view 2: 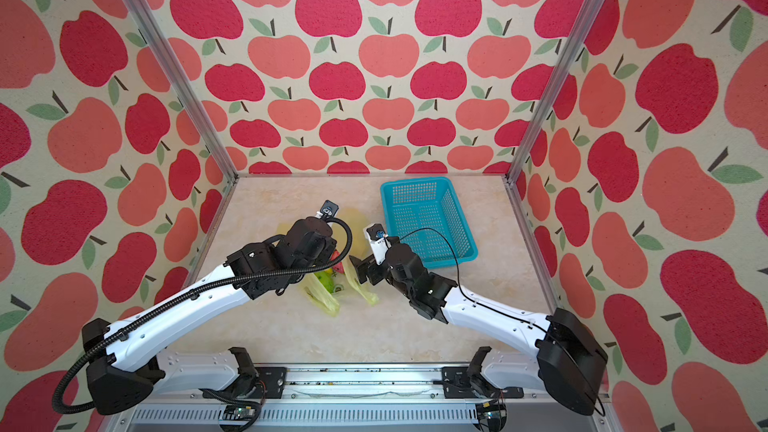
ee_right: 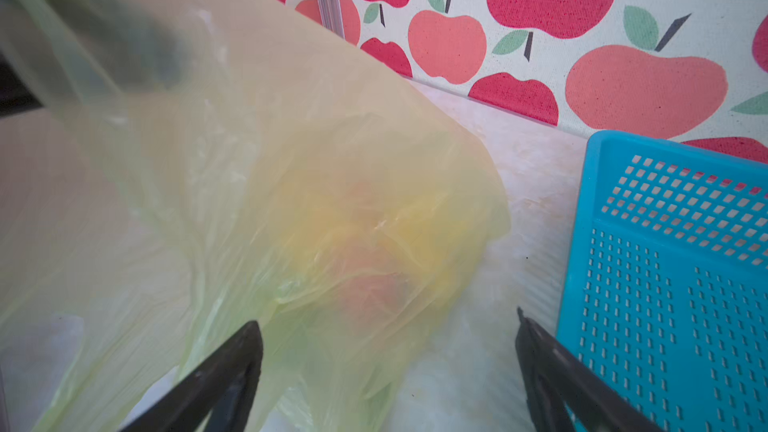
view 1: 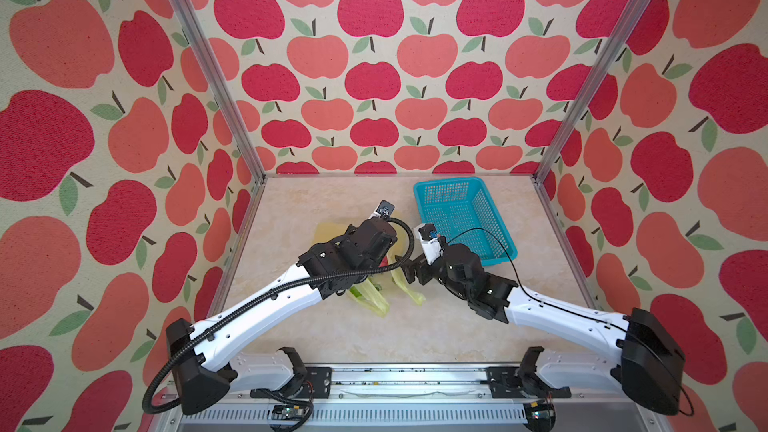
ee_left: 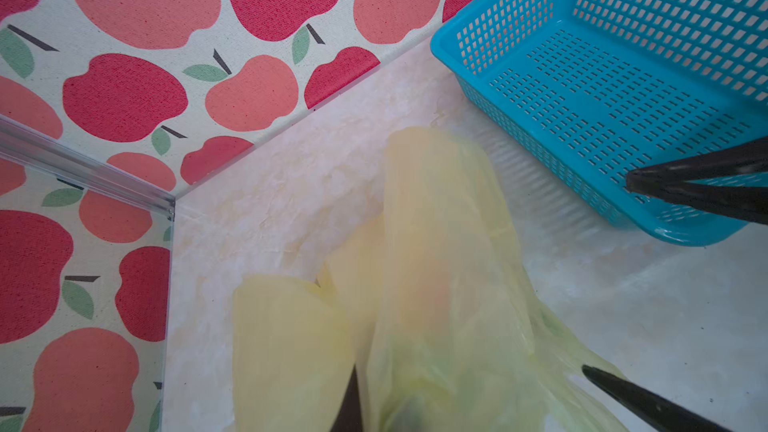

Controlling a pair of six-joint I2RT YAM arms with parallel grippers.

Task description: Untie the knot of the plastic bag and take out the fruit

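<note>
Apple-print walls box in a pale marbled desk (view 1: 332,334). One plastic bag (ee_left: 436,243) lies mid-desk, its long axis running from far edge to near edge. Its two handle tails (view 1: 376,305) trail apart toward the near edge, and you can't make out the knot. Your left fingers (ee_left: 351,401) are pinched closed on the bag's film. Your right fingers (ee_right: 224,376) gape wide and empty, with the bag's mouth just toward the left edge from them, so that arm looks nearer. Of the fruit (view 2: 326,280), at least two show. One teal basket (view 1: 488,218) sits by the far right corner.
</note>
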